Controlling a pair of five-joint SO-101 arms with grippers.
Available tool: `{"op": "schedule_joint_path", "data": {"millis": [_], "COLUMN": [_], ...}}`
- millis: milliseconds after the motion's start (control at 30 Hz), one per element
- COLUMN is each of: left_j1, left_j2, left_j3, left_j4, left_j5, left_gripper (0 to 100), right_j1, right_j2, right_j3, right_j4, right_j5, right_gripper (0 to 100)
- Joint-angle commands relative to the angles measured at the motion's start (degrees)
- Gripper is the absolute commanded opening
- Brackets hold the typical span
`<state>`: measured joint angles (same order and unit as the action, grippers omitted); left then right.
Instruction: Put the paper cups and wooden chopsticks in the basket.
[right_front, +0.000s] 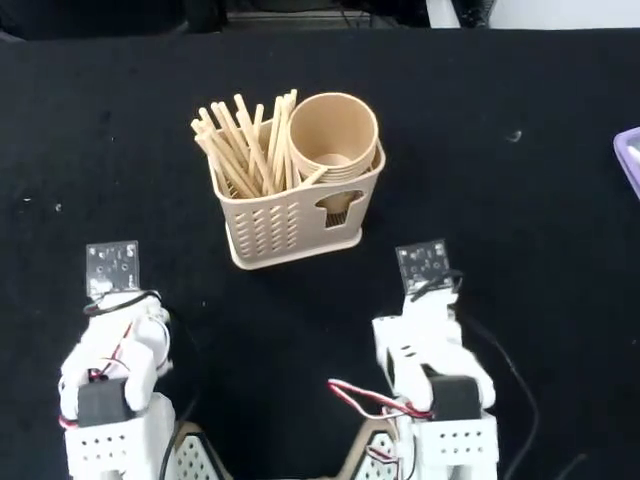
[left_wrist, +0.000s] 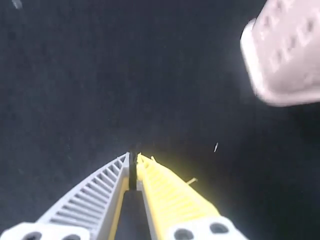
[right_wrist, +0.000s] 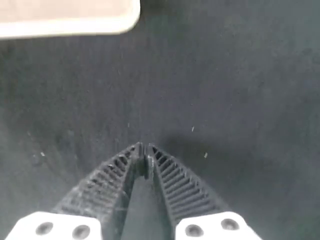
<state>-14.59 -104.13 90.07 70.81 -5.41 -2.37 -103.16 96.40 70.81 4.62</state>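
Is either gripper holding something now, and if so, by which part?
Nothing is held. The left gripper and the right gripper are both shut and empty. The chopsticks and cups stand in the basket.

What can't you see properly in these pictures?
High view: the wall of the beige slotted plastic basket hides the lower part of the tan paper cups, so their number is unclear.
High view: the lower ends of the thin wooden chopsticks sit hidden inside that basket.
High view: a purple object is cut off by the right edge; what it is cannot be told.
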Motion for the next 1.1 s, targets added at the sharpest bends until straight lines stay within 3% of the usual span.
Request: {"op": "schedule_joint_path", "data": {"millis": [0,367,667,1067], "left_j1": [0.3,0.1,-7.9,-7.5], "left_j2": [-0.4,-0.4,-0.3,-0.6], "left_j3": [3.0,7.4,7.4,7.4], "left_j4": [-0.1,1.8,2.0,2.2], "left_j5": [0.9,0.5,0.6,0.6], "left_gripper": [3,3,3,3], "right_j1": [0.1,0.1,0.0,0.3], "right_j2": [-5.2,-5.1,-5.3,-5.3], "right_j3": [0.1,0.1,0.1,0.1], "right_j4": [-0.8,4.0,4.0,4.0], "right_j5": [-0.4,-0.3,-0.2,-0.2], "right_gripper": [1.5,1.2,1.2,1.2]}}
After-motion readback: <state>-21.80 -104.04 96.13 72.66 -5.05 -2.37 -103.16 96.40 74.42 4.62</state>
